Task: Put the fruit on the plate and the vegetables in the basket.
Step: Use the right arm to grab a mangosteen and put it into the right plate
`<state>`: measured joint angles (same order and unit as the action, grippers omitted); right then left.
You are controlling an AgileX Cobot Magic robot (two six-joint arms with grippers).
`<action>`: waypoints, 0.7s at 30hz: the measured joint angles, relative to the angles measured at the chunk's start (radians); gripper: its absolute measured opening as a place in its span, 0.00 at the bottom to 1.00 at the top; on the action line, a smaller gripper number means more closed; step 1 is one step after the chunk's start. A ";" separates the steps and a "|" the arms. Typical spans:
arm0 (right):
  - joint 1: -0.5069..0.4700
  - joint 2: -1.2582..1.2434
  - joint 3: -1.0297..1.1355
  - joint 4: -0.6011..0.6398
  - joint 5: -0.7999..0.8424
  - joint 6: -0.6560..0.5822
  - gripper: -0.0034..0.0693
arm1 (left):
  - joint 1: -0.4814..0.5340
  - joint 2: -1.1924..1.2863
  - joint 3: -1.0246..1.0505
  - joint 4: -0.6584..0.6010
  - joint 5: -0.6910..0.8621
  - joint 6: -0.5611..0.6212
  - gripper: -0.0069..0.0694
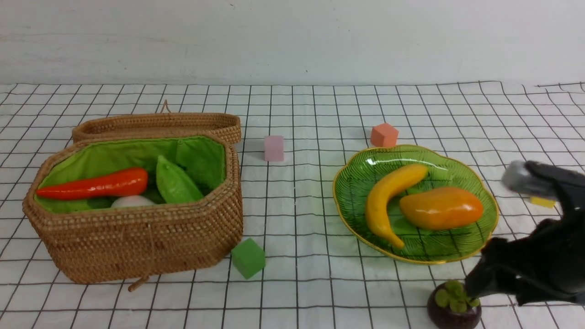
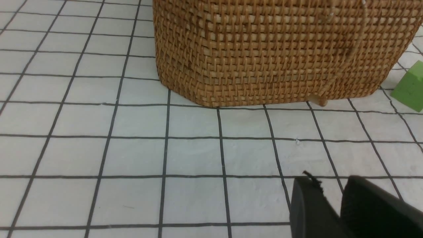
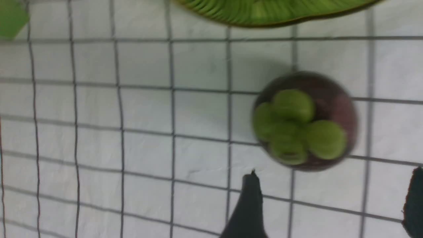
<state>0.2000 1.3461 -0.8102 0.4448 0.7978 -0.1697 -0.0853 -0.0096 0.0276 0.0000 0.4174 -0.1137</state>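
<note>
The right end effector (image 3: 330, 201) was held spread above the mangosteen (image 3: 305, 120), probably for grasping; the plate (image 1: 347, 183) awaited it.

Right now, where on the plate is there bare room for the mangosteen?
The plate has bare glass at its back, behind the banana and mango, and along its left edge. The near right part is crowded by the mango. The mangosteen sits on the cloth just before the plate's near rim.
</note>
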 joint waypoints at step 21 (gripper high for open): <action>0.050 0.127 -0.197 -0.114 0.135 -0.010 0.93 | 0.000 0.000 0.000 0.000 0.000 0.000 0.31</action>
<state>0.2503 1.4728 -1.0077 0.3306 0.9325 -0.1792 -0.0853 -0.0096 0.0276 0.0000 0.4174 -0.1137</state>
